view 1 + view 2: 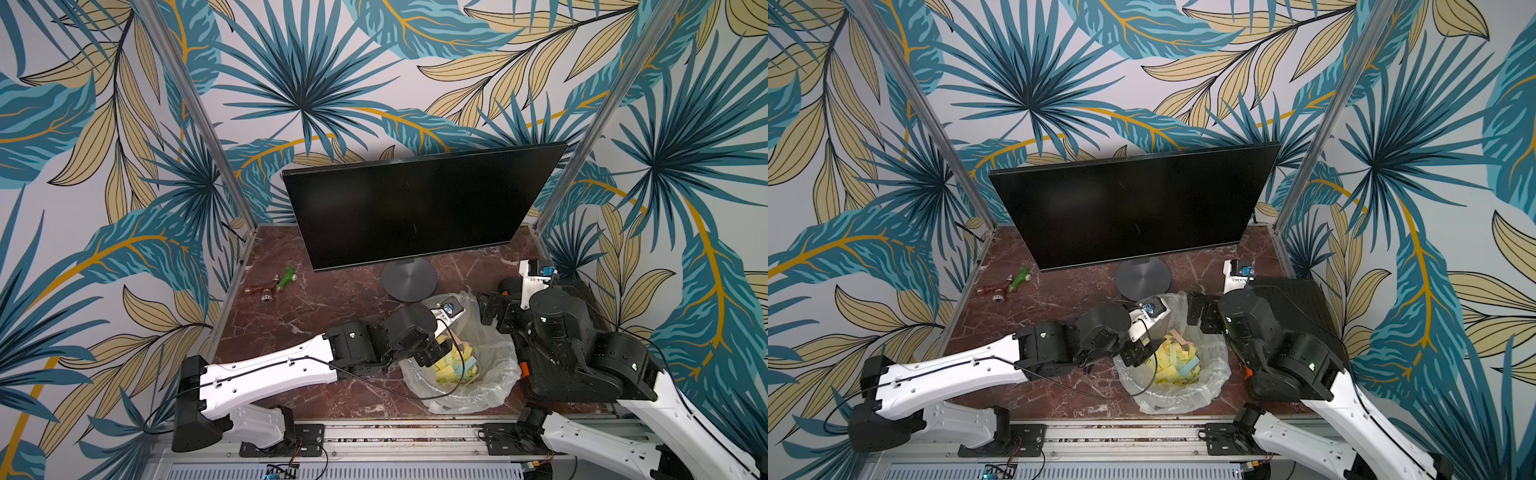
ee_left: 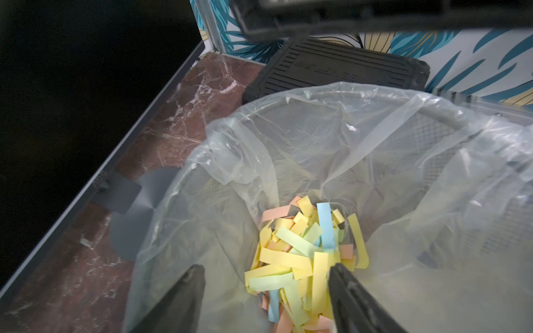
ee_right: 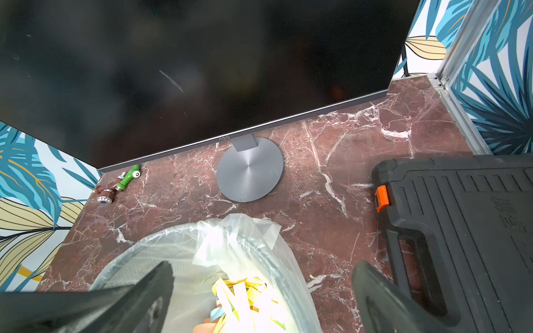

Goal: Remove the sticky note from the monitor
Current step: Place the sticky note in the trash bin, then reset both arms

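Hanging over the bin point(image 2: 418, 114), the left gripper point(image 2: 265, 268) has its fingers spread wide with nothing between them, pointing down at a heap of paper strips point(image 2: 302, 250) in yellow, pale green, blue and pink at the bottom of the clear liner point(image 2: 230, 161). That pose fits a drop: the jaws sit well inside the rim, so anything let go lands on the heap rather than on the table point(image 1: 311, 303). The monitor point(image 1: 415, 208) stands at the back on its round grey foot point(image 1: 409, 278), turned a little, and its dark screen looks bare in both top views and in the right wrist view; only a faint scratch shows. So the note is off the screen, and my guess is that it lies among the strips, though I cannot pick it out from the rest. The right gripper point(image 3: 264, 268) is also spread and empty, held high just beside the far edge of the bin, between it and the black ribbed case point(image 3: 461, 216). It seems parked there to keep clear of the left arm while staying within reach of the screen. A green and brass fitting point(image 1: 286, 277) lies near the left wall, well apart from everything and of no use here. Judged from this, the task is about done, and what remains is to lift the left arm out without snagging the loose liner.
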`<state>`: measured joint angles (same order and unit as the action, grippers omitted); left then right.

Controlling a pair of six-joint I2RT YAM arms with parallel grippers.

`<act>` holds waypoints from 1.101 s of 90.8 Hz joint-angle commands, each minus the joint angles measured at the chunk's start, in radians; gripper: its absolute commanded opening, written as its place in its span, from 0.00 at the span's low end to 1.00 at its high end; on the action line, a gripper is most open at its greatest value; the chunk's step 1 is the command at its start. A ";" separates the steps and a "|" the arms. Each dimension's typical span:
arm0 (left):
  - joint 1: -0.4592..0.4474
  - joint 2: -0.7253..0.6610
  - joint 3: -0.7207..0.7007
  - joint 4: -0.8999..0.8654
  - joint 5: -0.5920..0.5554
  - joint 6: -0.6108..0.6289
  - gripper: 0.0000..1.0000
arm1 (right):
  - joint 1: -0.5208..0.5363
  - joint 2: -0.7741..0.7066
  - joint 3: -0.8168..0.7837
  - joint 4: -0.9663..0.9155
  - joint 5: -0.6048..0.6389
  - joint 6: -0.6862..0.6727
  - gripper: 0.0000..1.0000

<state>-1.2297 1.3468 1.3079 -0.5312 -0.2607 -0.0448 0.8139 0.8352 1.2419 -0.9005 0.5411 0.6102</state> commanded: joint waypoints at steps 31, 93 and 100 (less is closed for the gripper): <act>0.051 -0.110 0.132 0.108 -0.288 0.153 1.00 | -0.078 0.070 0.118 0.063 0.027 -0.112 1.00; 0.582 -0.561 -0.301 0.184 -0.308 0.067 1.00 | -0.626 0.141 0.034 0.214 -0.090 -0.174 1.00; 0.612 -0.597 -0.376 0.189 -0.320 0.052 1.00 | -0.659 0.139 -0.015 0.240 -0.093 -0.162 1.00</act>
<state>-0.6518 0.7982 1.0115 -0.3542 -0.5583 0.0448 0.1993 0.9810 1.3022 -0.7212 0.4713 0.4297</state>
